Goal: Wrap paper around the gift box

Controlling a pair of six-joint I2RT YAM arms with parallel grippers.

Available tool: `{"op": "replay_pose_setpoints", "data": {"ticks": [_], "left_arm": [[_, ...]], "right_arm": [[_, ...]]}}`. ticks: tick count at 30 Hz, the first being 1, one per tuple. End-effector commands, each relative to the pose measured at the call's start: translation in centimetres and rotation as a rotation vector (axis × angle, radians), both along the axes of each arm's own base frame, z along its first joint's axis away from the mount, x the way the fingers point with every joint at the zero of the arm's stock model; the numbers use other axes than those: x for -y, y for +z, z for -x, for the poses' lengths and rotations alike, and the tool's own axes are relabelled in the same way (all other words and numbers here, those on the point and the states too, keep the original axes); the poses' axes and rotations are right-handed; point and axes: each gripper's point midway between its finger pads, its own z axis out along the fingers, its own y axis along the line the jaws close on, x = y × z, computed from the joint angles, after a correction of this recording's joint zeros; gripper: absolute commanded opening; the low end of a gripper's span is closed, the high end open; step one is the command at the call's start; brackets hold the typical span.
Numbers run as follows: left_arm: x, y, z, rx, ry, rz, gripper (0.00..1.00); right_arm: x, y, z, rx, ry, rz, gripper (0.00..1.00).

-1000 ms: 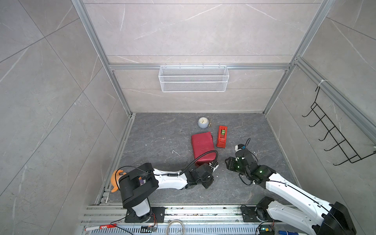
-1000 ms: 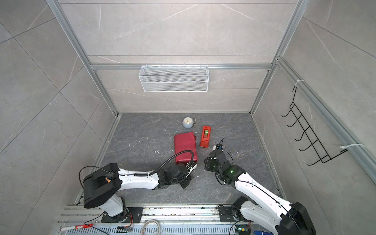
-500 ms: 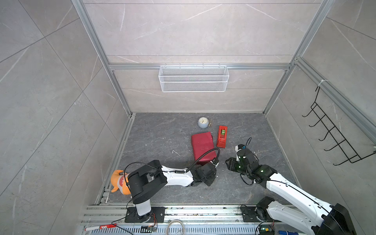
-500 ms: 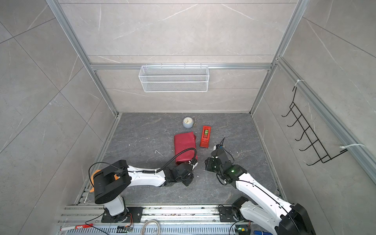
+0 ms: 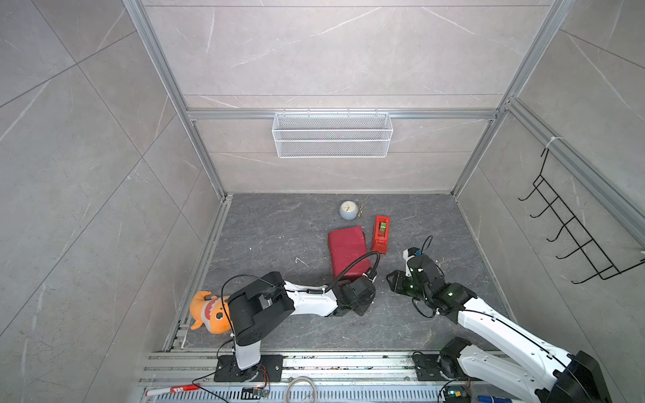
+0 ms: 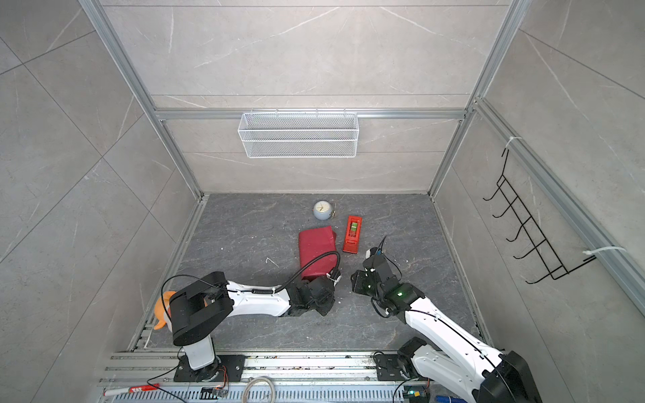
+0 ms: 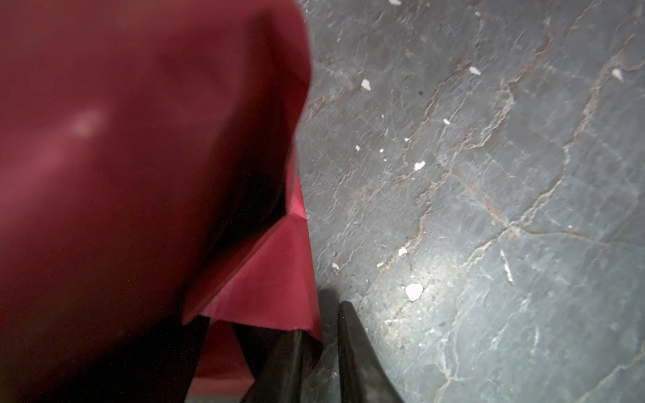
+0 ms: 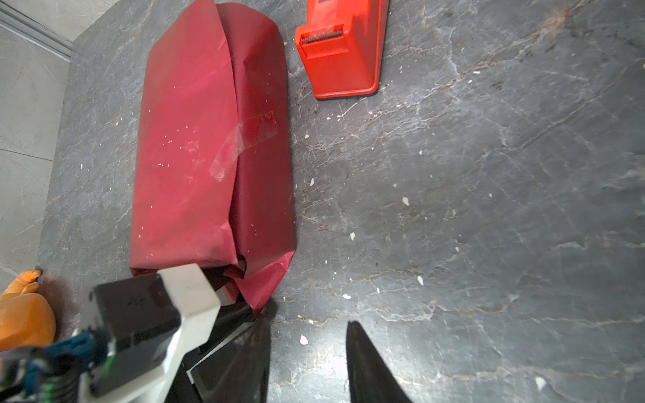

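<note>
The paper (image 5: 349, 253) (image 6: 316, 251) (image 8: 195, 146) is folded round into a long maroon parcel on the floor, its seam held by clear tape (image 8: 244, 143). The gift box is hidden inside. My left gripper (image 5: 364, 282) (image 6: 330, 279) (image 7: 321, 321) sits at the parcel's near end. Its jaws stand a narrow gap apart, and the corner of a loose paper flap (image 7: 279, 279) lies over one finger and reaches into the gap. My right gripper (image 5: 394, 279) (image 6: 357, 281) (image 8: 307, 322) is open over bare floor, just right of that end.
A red tape dispenser (image 5: 381, 234) (image 6: 353, 233) (image 8: 343, 49) stands right of the parcel's far half. A small clock (image 5: 348, 210) lies behind it. An orange plush toy (image 5: 209, 312) (image 8: 21, 314) lies by the left wall. A wire basket (image 5: 331, 135) hangs on the back wall.
My left arm has shifted and lowered its gripper slightly at the parcel's near end, with its jaws narrowing. The right arm has barely moved.
</note>
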Motion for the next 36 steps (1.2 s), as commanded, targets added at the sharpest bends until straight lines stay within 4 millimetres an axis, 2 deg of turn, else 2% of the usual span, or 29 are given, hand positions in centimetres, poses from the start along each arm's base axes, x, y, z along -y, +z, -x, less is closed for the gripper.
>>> {"op": "replay_pose_setpoints", "data": {"ticks": [1,13,16,19,26,36], "left_arm": [[0.2,0.9,-1.0,0.025,0.04,0.006,0.19],[0.0,1.5,-1.1,0.036,0.045,0.036,0.04],[-0.1,1.9,-1.1,0.028,0.042,0.073,0.0],[-0.1,2.3,-1.0,0.009,0.029,0.116,0.0],[0.3,2.7,-0.3,-0.062,-0.026,0.196,0.0],[0.0,4.7,-0.5,-0.117,-0.025,0.284,0.0]], "right_arm": [[0.0,0.4,0.1,0.007,0.007,-0.007,0.39],[-0.5,-1.3,0.8,-0.042,0.038,-0.009,0.39],[-0.6,-2.2,1.4,-0.068,0.048,-0.025,0.4],[-1.0,-3.4,2.1,-0.098,0.056,-0.051,0.4],[-3.5,-5.2,2.7,-0.119,0.103,-0.079,0.37],[-6.7,-8.2,3.0,-0.107,0.127,-0.099,0.31]]}}
